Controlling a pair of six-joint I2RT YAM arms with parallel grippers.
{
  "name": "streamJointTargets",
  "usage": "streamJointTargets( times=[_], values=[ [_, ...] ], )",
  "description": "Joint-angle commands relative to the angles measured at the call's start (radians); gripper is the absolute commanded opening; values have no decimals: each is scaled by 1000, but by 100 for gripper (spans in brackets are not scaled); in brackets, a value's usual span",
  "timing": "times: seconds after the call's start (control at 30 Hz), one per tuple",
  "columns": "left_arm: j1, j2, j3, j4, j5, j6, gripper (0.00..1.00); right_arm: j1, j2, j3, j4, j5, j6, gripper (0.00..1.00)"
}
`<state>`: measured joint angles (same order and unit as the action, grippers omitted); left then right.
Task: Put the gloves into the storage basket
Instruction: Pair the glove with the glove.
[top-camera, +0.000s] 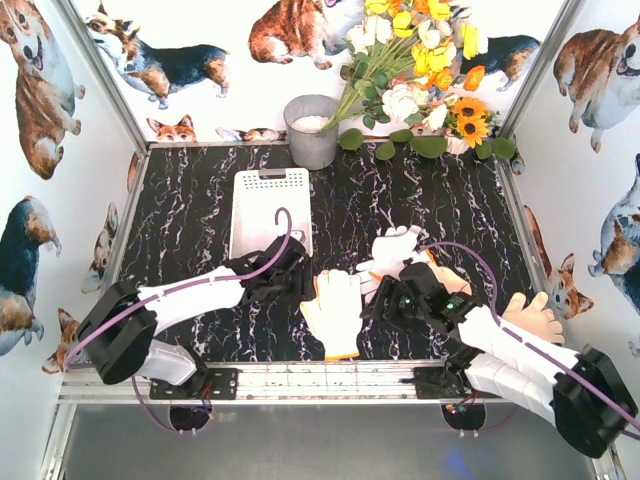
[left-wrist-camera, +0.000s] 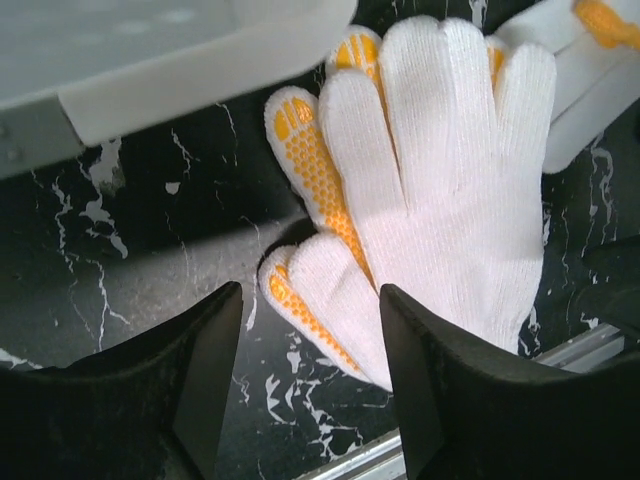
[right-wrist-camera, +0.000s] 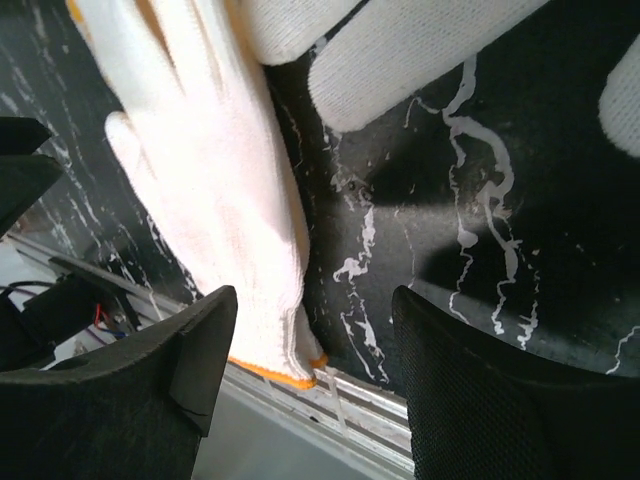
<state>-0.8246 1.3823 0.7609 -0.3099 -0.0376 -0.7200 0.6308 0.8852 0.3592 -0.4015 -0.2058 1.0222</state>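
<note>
We read no text, label, brand, number or sign in any view. Surfaces checked: the gloves (top-camera: 335, 310), the storage basket (top-camera: 268, 210), the grey bucket (top-camera: 312, 135), the table (top-camera: 450, 200) and the corgi-print walls (top-camera: 40, 80). None carries legible characters. Any marking on the arm housings is too small to tell.

Top view: the storage basket (top-camera: 244, 215) sits on the table (top-camera: 190, 200), left of frame centre. The bucket (top-camera: 311, 135) stands behind it at upper centre, by the back wall. The flowers (top-camera: 425, 70) are right of the bucket, in the upper right of the frame.

The stacked gloves (top-camera: 335, 312) lie at lower centre, below and right of the basket and outside it. A second glove (top-camera: 392, 248) lies near them, up and to the right. A third glove (top-camera: 535, 318) lies at lower right, beside the right arm.

The left gripper (top-camera: 292, 283) is left of the stacked gloves and the right gripper (top-camera: 385, 300) is right of them.
</note>
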Motion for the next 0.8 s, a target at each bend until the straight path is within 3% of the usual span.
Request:
streamJointTargets(
  times=[0.0, 0.5, 0.77],
  values=[
    [33, 47, 6, 82, 62, 15, 49, -8, 66, 56, 98, 44, -21, 65],
    [37, 116, 4, 89, 112, 15, 35, -34, 402, 212, 147, -47, -95, 46],
    [37, 103, 3, 89, 113, 24, 28, -34, 453, 223, 182, -72, -85, 37]
  ],
)
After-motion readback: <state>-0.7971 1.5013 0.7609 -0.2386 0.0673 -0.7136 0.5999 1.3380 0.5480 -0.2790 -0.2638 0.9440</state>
